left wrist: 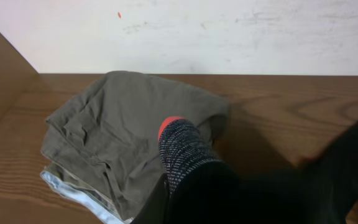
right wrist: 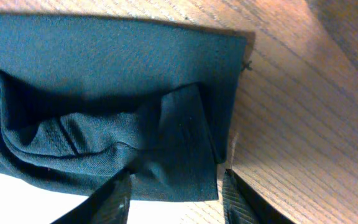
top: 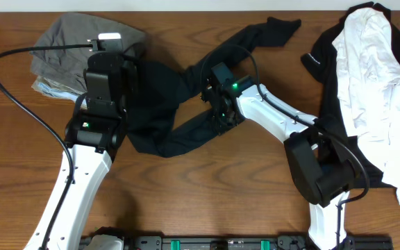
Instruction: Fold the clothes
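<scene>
Over dark garment (top: 165,104) fold, right end effector (right wrist: 176,186) spread; left end effector (top: 111,47) cloth-draped, grip unclear. Risk: uneven pull bunches garment, drags it onto grey pile (top: 61,42), far-left corner.

A dark garment (top: 179,118) lies unfolded and rumpled across the middle of the counter (top: 207,208). 1 long part of it stretches toward the far right. In the right wrist view its straight edge lies flat, with a fold bunched in front of it. At the far left, a folded olive-grey garment (left wrist: 104,130) sits stacked on a pale blue folded piece (left wrist: 73,190). At the right edge, a white-and-black garment (top: 373,90) sprawls unfolded.
</scene>
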